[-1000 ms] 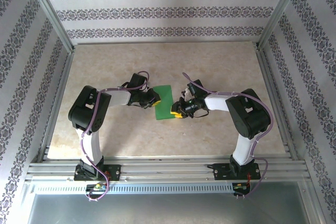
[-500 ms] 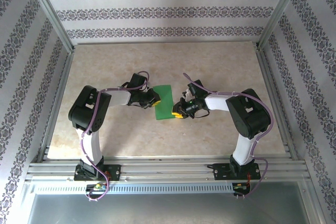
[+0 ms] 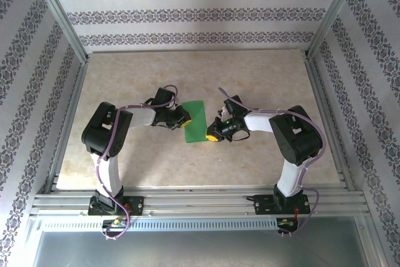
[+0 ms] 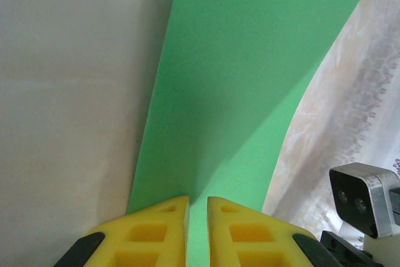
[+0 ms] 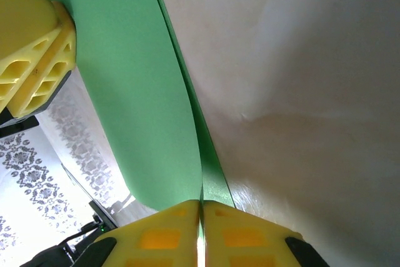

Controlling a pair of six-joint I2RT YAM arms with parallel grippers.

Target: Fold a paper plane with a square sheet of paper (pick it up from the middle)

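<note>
The square sheet of paper (image 3: 195, 120), bright green, lies folded over into an upright rectangle between the two grippers at the table's middle. My left gripper (image 3: 184, 119) is at its left edge, with the yellow fingers (image 4: 156, 229) nearly together and green paper (image 4: 250, 79) running into the narrow gap. My right gripper (image 3: 213, 134) is at the lower right corner. Its jaws (image 5: 200, 207) are pressed shut where two layers of the paper (image 5: 137, 92) meet; the upper layer curls away from the table. The paper plane is out of view.
The beige marbled table top (image 3: 262, 73) is bare around the paper. Patterned walls and metal frame posts (image 3: 59, 17) close in the back and sides. My left gripper's yellow fingers (image 5: 31, 60) appear in the right wrist view, and the right wrist camera (image 4: 359, 198) shows in the left one.
The right gripper's jaws have closed onto the paper's lower right edge. The left arm and the paper have stayed in place.
</note>
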